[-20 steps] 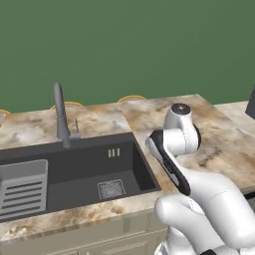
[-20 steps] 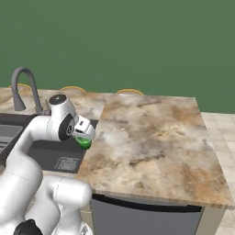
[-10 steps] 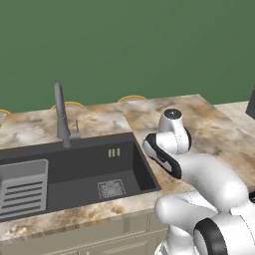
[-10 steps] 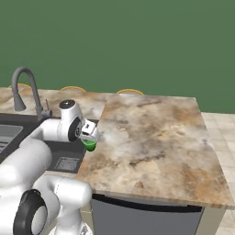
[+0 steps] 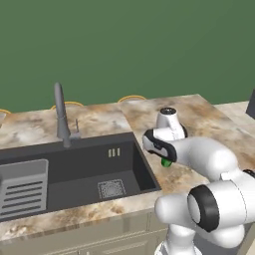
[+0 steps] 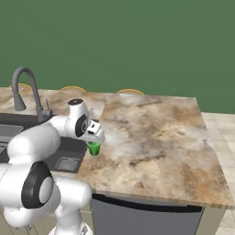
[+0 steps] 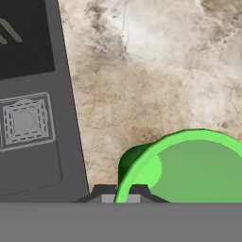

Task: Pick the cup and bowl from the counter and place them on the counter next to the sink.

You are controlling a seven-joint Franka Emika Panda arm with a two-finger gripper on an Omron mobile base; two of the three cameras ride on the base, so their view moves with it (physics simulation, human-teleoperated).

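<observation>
My gripper (image 6: 95, 139) is shut on the rim of the small bright green cup (image 6: 94, 148), which hangs just above the marbled counter (image 6: 151, 137) right beside the sink (image 6: 68, 161). In the left base view the cup (image 5: 167, 162) peeks out green under the hand (image 5: 158, 145), just right of the sink's (image 5: 74, 174) right rim. The hand view looks down into the cup (image 7: 189, 165), with the counter (image 7: 142, 71) beneath it and the sink's (image 7: 28, 94) drain to the left. The bowl is out of view.
A curved grey tap (image 5: 61, 114) stands behind the basin, and a ribbed drain part (image 5: 22, 191) lies at its left. Yellow-rimmed round shapes (image 6: 130, 92) sit along the counter's back edge. The counter stretches wide to the right and ends at a front edge (image 6: 151, 198).
The hand has carried the cup a little to the right and lower, from over the sink's rim to above the counter beside it. The arm's elbow swung forward.
</observation>
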